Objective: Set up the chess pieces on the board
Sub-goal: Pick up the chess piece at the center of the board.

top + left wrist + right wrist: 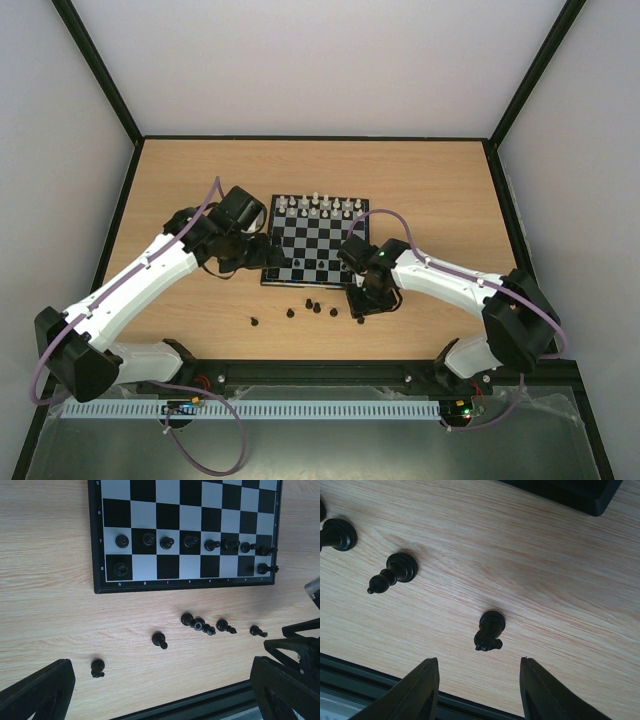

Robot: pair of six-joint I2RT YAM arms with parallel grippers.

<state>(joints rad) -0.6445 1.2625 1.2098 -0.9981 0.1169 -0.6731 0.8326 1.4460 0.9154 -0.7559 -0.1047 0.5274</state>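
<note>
The board (318,238) lies mid-table, with white chess pieces (316,206) along its far rows. In the left wrist view, black pieces (190,541) fill the board's (150,586) second-nearest row, and two stand in the corners of its nearest row. Several loose black pieces (199,625) lie on the wood in front of it. My left gripper (162,682) hovers wide open over the board's near left corner (278,258), holding nothing. My right gripper (479,669) is low over the table, jaws apart. A black knight (490,629) lies just beyond its fingertips, not between them.
A black pawn-like piece (395,572) and another piece (337,534) lie left of the knight. The board's corner (580,495) shows at the top of the right wrist view. A black rail (320,372) runs along the table's near edge, close in front of the loose pieces.
</note>
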